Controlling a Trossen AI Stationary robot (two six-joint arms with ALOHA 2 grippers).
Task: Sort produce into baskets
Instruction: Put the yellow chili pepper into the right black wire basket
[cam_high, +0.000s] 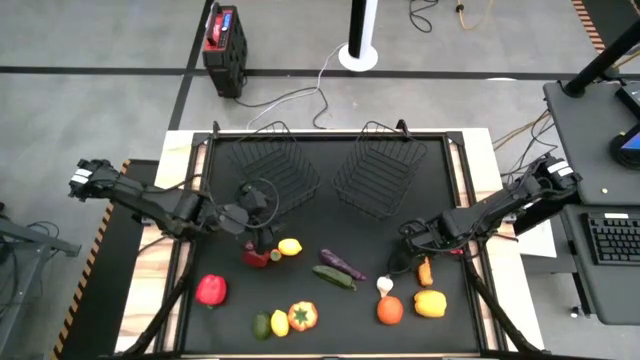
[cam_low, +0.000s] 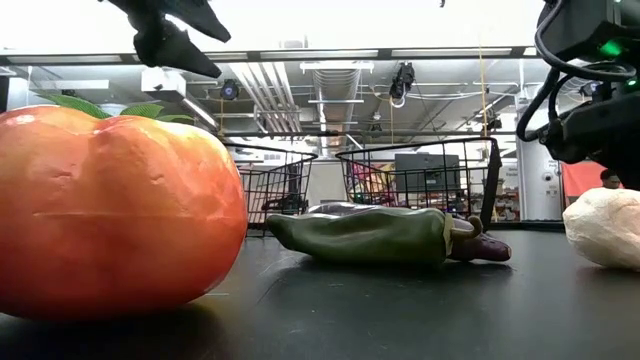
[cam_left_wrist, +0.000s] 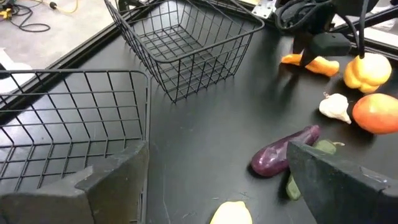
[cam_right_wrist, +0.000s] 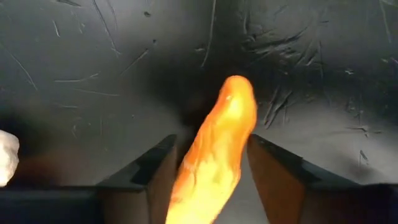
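The produce lies scattered over the near half of the black mat. An orange carrot (cam_high: 426, 270) lies at the right, and my right gripper (cam_high: 417, 256) stands over it, shut on it. Close by are a white garlic (cam_high: 385, 286), a yellow pepper (cam_high: 430, 303) and an orange-red fruit (cam_high: 389, 310). A purple eggplant (cam_high: 343, 264) and a green cucumber (cam_high: 334, 278) lie at the middle. My left gripper (cam_left_wrist: 217, 180) hangs open above a lemon (cam_high: 289, 247) and a red piece (cam_high: 257, 257), touching nothing. Two black wire baskets (cam_high: 275, 165) (cam_high: 385, 170) stand at the far side. My right gripper pinches the carrot's two long sides (cam_right_wrist: 205, 168) between its two fingers (cam_right_wrist: 158, 168). The fingers come from above, pointing down, and lie across the carrot. The carrot's free end (cam_right_wrist: 239, 93) reaches out past the fingertips over the mat, and it seems to lie on the mat.
A red pepper (cam_high: 211, 290) lies at the near left. A yellow fruit (cam_high: 279, 322), a green one (cam_high: 262, 326) and an orange-yellow pepper (cam_high: 302, 316) lie near the front edge. Bare mat lies between the baskets and the produce. A keyboard (cam_high: 612, 240) sits off the table's right.
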